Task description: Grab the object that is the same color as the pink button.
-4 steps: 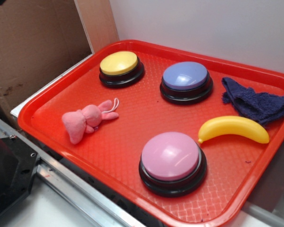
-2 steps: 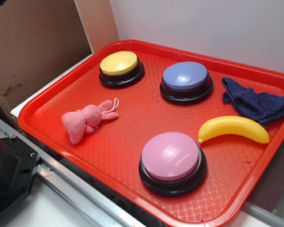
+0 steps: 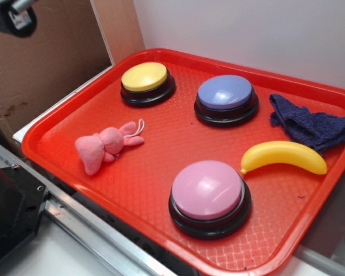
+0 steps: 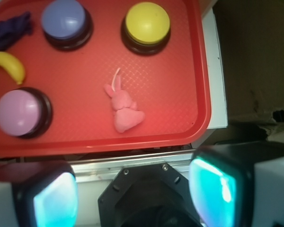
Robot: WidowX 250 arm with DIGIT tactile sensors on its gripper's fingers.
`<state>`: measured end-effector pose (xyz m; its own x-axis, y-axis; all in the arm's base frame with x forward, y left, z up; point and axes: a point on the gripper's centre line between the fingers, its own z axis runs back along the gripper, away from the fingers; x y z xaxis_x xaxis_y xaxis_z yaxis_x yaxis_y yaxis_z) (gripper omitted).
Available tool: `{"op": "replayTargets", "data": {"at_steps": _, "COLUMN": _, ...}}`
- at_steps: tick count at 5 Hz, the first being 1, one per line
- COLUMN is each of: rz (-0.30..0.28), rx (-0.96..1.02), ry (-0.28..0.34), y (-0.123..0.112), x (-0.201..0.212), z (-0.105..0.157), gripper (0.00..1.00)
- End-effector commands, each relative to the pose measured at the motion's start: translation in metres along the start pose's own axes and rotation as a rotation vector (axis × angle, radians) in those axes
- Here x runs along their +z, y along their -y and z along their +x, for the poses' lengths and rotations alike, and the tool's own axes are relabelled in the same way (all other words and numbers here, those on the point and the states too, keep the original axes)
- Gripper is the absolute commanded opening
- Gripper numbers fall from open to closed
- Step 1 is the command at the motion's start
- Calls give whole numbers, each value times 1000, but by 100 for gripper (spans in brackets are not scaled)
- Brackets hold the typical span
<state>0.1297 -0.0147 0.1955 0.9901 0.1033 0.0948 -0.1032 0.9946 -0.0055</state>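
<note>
A small pink plush bunny [image 3: 106, 145] with a thin white loop cord lies on the left part of the red tray [image 3: 63, 118]; it also shows in the wrist view [image 4: 123, 108]. The pink button [image 3: 208, 195], a glossy dome on a black base, stands at the tray's front; it also shows in the wrist view [image 4: 22, 113]. My gripper [image 4: 135, 191] is high above the tray's near side, open and empty, its cyan-padded fingers [image 4: 213, 187] wide apart. In the exterior view only a bit of the gripper [image 3: 11, 16] shows at the top left corner.
On the tray also stand a yellow button [image 3: 146, 82] and a lavender-blue button [image 3: 226, 98]. A yellow banana [image 3: 284, 156] and a dark blue cloth [image 3: 312, 124] lie at the right. A black robot base [image 4: 149, 198] and metal rail [image 3: 103, 233] lie in front; cardboard [image 3: 40, 63] at left.
The gripper has come into the exterior view at the top left corner. Nothing on the tray has moved.
</note>
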Motion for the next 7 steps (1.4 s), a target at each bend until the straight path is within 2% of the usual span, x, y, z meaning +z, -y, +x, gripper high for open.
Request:
{"op": "replayTargets", "data": {"at_steps": 1, "rz": -33, "rx": 54, "ry": -45, "y": -5, "x": -62, "z": 15, "gripper": 100}}
{"op": "replayTargets", "data": {"at_steps": 2, "rz": 2, "rx": 112, "ry": -66, "y": -7, "x": -96, "z": 18, "gripper": 100}}
{"op": "replayTargets", "data": {"at_steps": 4, "rz": -2, "rx": 180, "ry": -93, "y": 2, "x": -157, "z": 22, "gripper": 100}}
{"op": "replayTargets", "data": {"at_steps": 5, "rz": -34, "rx": 196, "ry": -118, "y": 6, "x": -181, "z": 24, "gripper": 100}}
{"op": "replayTargets", "data": {"at_steps": 6, "rz": -26, "rx": 216, "ry": -135, "y": 8, "x": -187, "z": 24, "gripper": 100}}
{"op": "replayTargets", "data": {"at_steps": 7, "rz": 1, "rx": 273, "ry": -154, "y": 8, "x": -186, "z": 24, "gripper": 0}}
